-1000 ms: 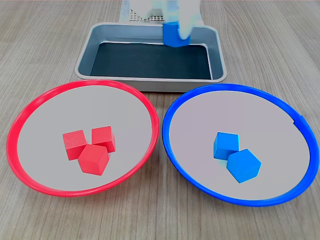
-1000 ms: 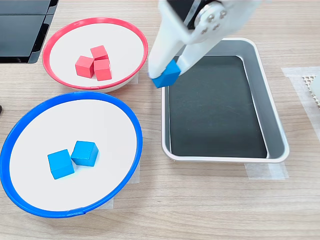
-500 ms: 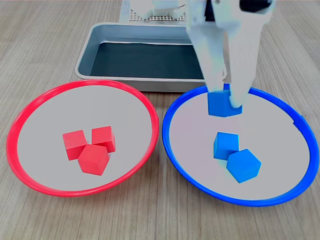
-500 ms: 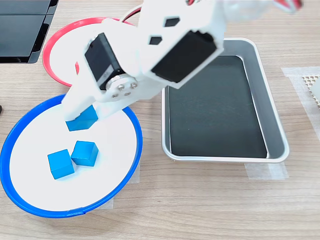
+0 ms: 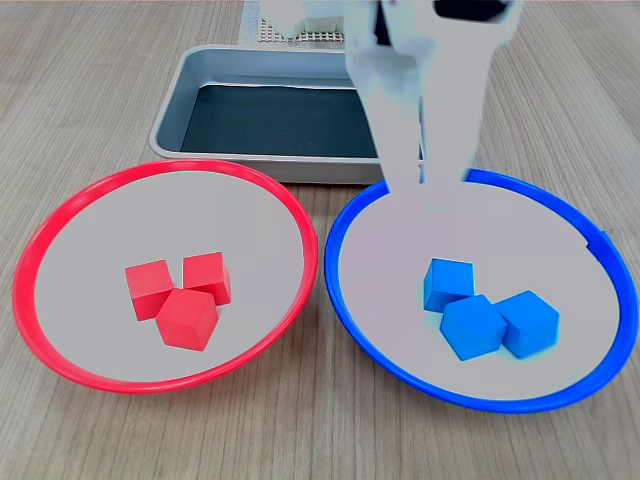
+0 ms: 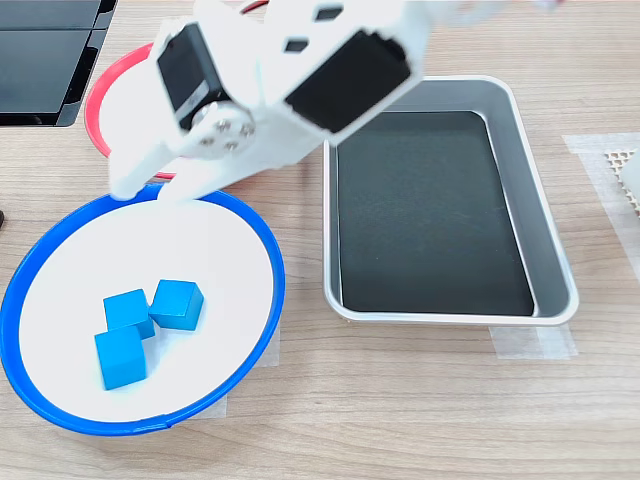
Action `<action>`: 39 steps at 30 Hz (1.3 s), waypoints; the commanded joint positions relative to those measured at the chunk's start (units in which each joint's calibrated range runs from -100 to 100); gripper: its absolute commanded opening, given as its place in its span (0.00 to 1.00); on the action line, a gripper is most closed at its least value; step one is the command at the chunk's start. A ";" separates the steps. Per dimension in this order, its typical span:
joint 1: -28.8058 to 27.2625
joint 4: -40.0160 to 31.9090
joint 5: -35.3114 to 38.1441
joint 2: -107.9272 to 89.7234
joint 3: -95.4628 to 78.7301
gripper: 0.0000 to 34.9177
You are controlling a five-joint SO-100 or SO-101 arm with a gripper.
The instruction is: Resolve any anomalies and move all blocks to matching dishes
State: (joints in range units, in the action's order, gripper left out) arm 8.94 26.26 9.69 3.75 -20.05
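Note:
Three blue blocks (image 5: pixel 448 283) (image 5: pixel 472 326) (image 5: pixel 528 322) lie close together in the blue-rimmed dish (image 5: pixel 480 405), at the first exterior view's right. The second exterior view shows them as blue blocks (image 6: pixel 128 310) (image 6: pixel 177 304) (image 6: pixel 120 357) in the blue dish (image 6: pixel 140 425). Three red blocks (image 5: pixel 150 288) (image 5: pixel 207 276) (image 5: pixel 187 318) sit in the red-rimmed dish (image 5: pixel 150 385). My white gripper (image 5: pixel 422 178) (image 6: pixel 150 192) hangs open and empty over the blue dish's far rim. In the second exterior view the arm hides most of the red dish (image 6: pixel 100 90) and its blocks.
A grey metal tray (image 5: pixel 170 120) (image 6: pixel 555 250) with a black floor stands behind the dishes, with nothing in it. A black flat object (image 6: pixel 40 60) lies at the second exterior view's top left. A white mesh piece (image 6: pixel 628 170) sits at the second exterior view's right edge.
The gripper carried a blue block from over the tray to the blue dish and let it go. The block now lies with the other two, which shifted slightly. The fingers have risen.

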 commanded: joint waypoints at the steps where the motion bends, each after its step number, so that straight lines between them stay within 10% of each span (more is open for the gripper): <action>1: -1.64 -4.84 -0.88 -15.22 -13.04 0.00; 13: -10.11 -18.46 -6.79 -65.88 -63.92 0.00; 29: -8.51 18.76 -9.62 -102.73 -79.95 0.00; 39: -8.61 21.07 -10.55 -102.81 -79.95 0.02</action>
State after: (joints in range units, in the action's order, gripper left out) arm 0.09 47.15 -0.81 -99.40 -100.00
